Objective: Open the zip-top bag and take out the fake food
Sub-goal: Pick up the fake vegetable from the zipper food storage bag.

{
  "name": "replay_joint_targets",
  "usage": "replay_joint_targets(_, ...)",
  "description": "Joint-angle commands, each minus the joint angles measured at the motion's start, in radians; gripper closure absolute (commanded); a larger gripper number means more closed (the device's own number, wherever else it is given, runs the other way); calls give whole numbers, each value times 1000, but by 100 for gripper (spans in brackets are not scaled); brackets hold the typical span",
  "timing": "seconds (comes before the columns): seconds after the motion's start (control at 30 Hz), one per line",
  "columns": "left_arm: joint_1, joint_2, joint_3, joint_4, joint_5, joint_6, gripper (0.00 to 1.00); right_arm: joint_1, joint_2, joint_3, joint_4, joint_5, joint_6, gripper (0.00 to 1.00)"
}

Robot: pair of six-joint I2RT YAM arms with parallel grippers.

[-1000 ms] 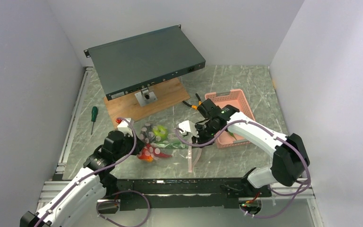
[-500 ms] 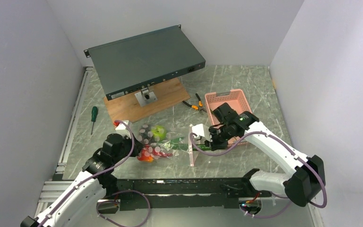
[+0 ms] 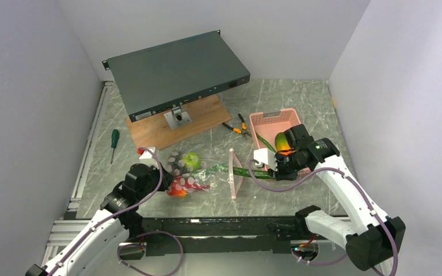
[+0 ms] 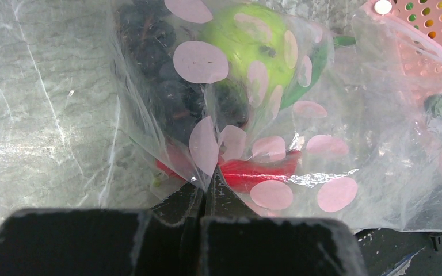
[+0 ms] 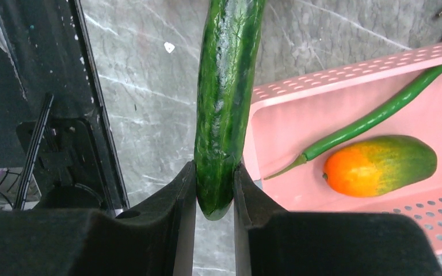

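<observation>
Your left gripper [image 4: 204, 190] is clenched on a fold of the zip-top bag [image 4: 334, 138], well left of the pink basket [image 5: 322, 86]. I judge it is anchoring the floppy film while food is drawn out. The bag is clear and crinkled with pinkish dots, and it holds a green apple [image 4: 253, 40], dark grapes [image 4: 155, 63] and a red piece [image 4: 253, 169]. Your right gripper [image 5: 214, 184] grasps a cucumber [image 5: 227, 86] by its end, just outside the basket's rim, likely to drop it in with the mango [image 5: 380, 164] and green pod [image 5: 374, 118].
</observation>
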Motion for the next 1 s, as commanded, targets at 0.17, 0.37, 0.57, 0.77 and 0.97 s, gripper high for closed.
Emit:
replay_joint_targets(0.17,0,-18,-9,36,-17,-14,100,-56,-79,-12,-109,45,-65,98)
replay_joint_targets(0.37,-1,-32,-11,26,-16,-12,100,-86,-94,-1,-126,40,-68,98)
replay_joint_targets(0.57,-1,-52,-13,11,-23,-9,100,-113,-99,13,-139,35,-71,98)
replay_joint_targets(0.77,0,-54,-19,15,-24,-12,100,-143,-104,31,-158,37,-82,98)
replay_joint_targets(0.97,-1,-55,-19,13,-25,-11,100,-179,-111,50,-162,37,-88,98)
